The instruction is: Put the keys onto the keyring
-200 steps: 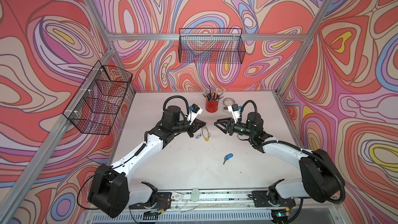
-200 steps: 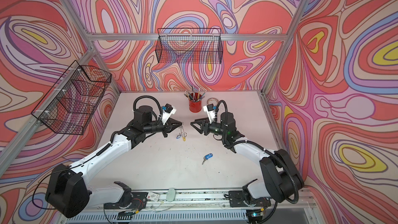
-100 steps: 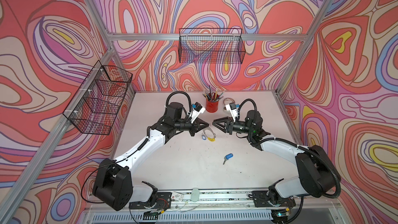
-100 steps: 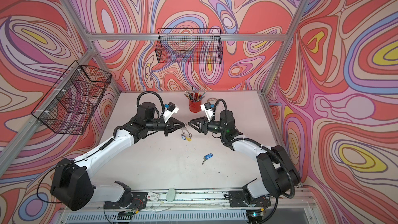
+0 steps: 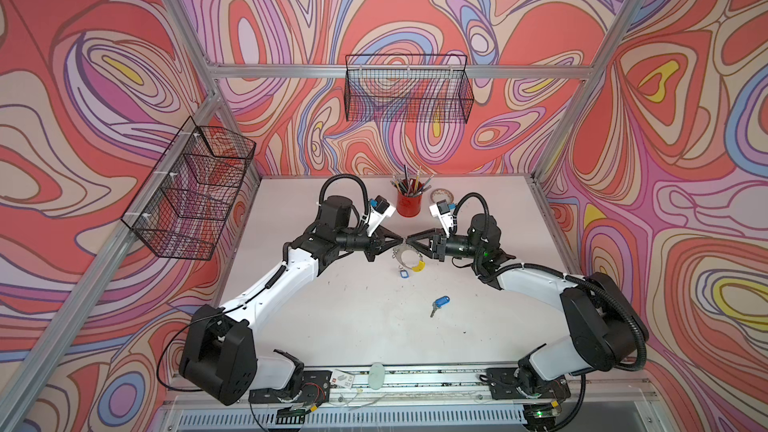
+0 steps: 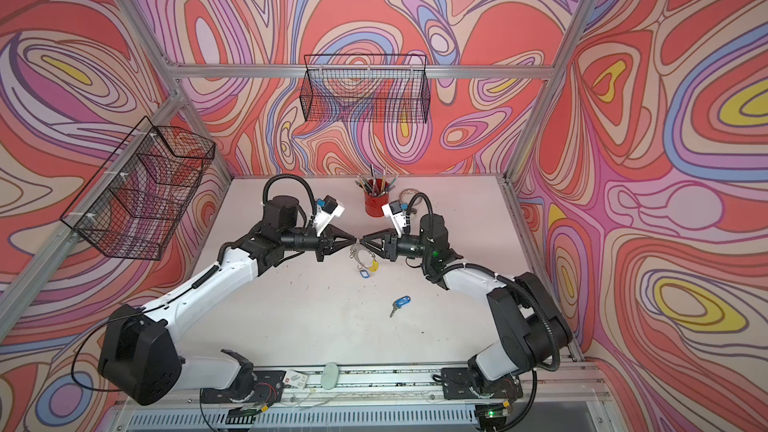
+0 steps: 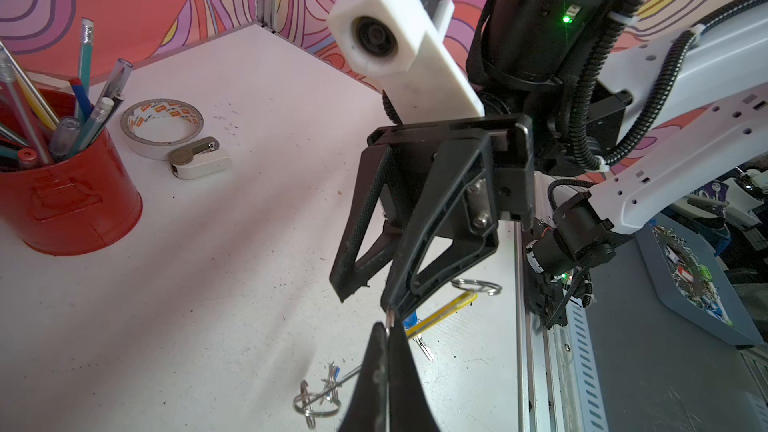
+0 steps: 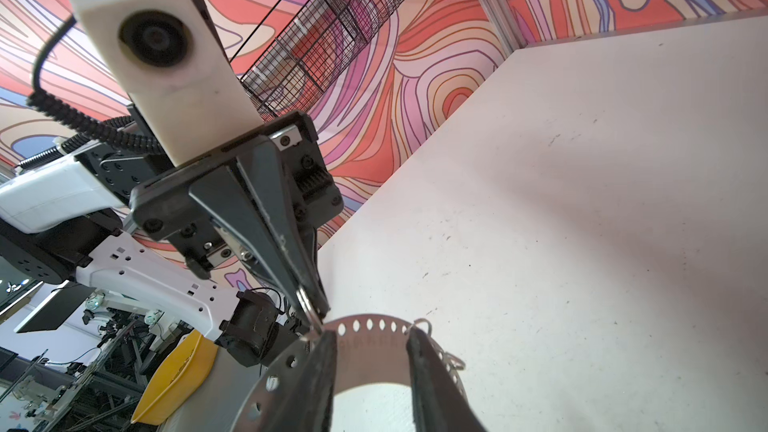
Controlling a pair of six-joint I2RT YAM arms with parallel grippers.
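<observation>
Lying nearest the desk's point(image 5: 332, 326) front edge, one blue-tagged key point(image 5: 439, 305) rests alone. Past it, over mid-desk, the keyring point(image 5: 405, 257) hangs with a second blue tag point(image 5: 403, 273) under it. The left claw point(image 5: 401, 239) pinches one of its small rings tight. The right claw point(image 8: 371, 336) straddles its metal band, jaws apart. A red pencil cup point(image 5: 409, 205) and a tape roll point(image 5: 441, 193) stand by the far edge.

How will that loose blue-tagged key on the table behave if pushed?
The loose key lies flat on the white table, so it would probably slide, not roll. Its blue tag looks loosely linked, not rigid, so key and tag may swivel.
</observation>
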